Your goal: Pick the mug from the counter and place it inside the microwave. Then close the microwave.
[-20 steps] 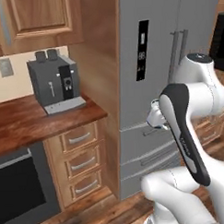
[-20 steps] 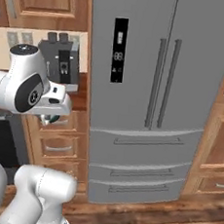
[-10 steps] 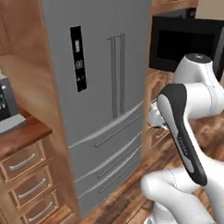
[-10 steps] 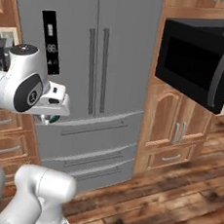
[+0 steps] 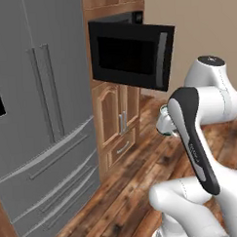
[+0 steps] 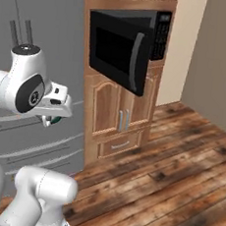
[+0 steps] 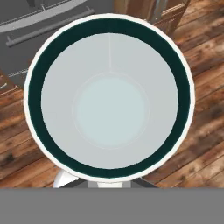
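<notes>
My claw (image 6: 51, 121) is clamped on the mug (image 7: 109, 96), held up in the air beside my arm, well off the wood floor (image 6: 177, 181). The grip looks to be on the rim wall, though the fingertips are hidden from me. The mug is rigid, light, glazed and probably slippery, so I'd keep it upright. The microwave (image 5: 132, 51) is ahead with its door swung open; the mug is not in it yet.

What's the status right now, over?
Tool shut on mug, carried above the wood floor. Microwave ahead, door hanging open. Nothing between them.
</notes>
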